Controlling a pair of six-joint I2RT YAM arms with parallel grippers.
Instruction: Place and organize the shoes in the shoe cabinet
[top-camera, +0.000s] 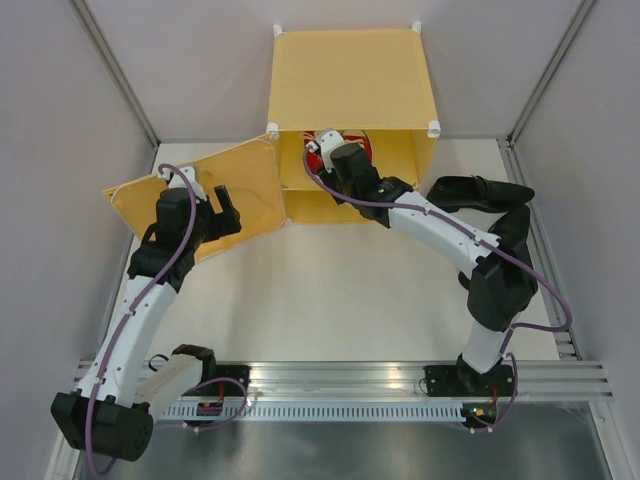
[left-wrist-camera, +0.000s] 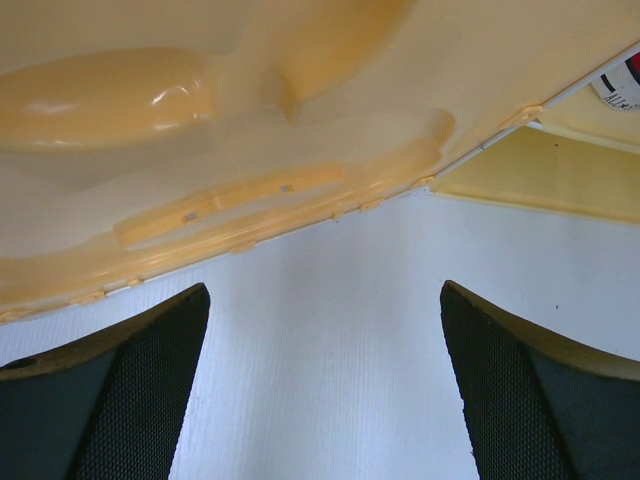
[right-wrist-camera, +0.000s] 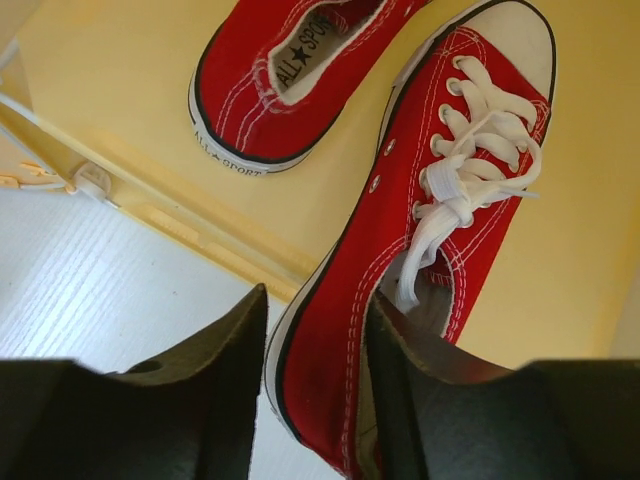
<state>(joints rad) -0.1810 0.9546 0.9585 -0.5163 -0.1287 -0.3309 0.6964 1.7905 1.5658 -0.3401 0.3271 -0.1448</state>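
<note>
Right gripper (right-wrist-camera: 315, 302) open around red sneaker (right-wrist-camera: 410, 220) heel wall, toe pointing into cabinet (top-camera: 350, 80), left gripper (left-wrist-camera: 325, 320) spread

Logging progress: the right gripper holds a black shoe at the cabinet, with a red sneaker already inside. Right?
Not quite. The right wrist view shows the right gripper open around a red sneaker, not a black shoe, at the cabinet, with the other red sneaker already inside.
</note>
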